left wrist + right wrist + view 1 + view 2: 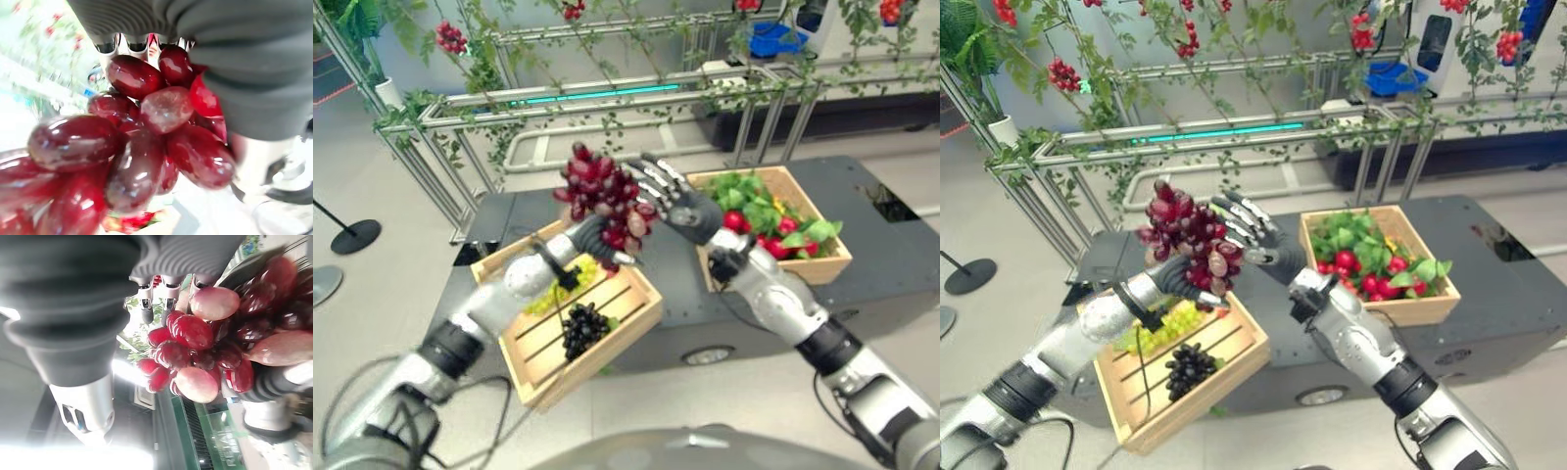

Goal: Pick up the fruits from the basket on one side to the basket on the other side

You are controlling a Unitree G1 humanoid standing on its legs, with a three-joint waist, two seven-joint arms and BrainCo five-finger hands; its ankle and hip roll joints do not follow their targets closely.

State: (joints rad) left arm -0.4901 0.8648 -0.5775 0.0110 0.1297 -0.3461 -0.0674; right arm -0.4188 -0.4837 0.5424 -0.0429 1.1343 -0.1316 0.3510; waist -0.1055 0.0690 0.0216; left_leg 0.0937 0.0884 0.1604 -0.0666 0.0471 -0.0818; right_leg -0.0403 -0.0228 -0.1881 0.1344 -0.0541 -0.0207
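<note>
From the left eye view: gripping a bunch of red grapes [604, 201] in the left hand [590, 235], fingers curled round its lower end, the bunch standing roughly upright with its long axis running up from the grip, raised well above the near basket [612, 333] that holds black grapes [583, 328] and green grapes [548, 294]. Reaching in just beside the bunch with the right hand [677, 201], fingers spread and nearly straight, palm facing the fruit, holding nothing. Lying beyond the right hand on the dark worktop [891, 264], the far basket [803, 186] with red fruit and green leaves. From the right eye view: showing the same pair, open fingers level with the middle of the bunch, touching or nearly so; hard to tell which. From the left wrist view: wrapping curled fingers over glossy red grapes pressed against the palm. From the right wrist view: hanging straight fingers [146, 298] beside the bunch, not closed on it. Judging by this, handing the bunch across to the right hand, the one nearer the far basket.
</note>
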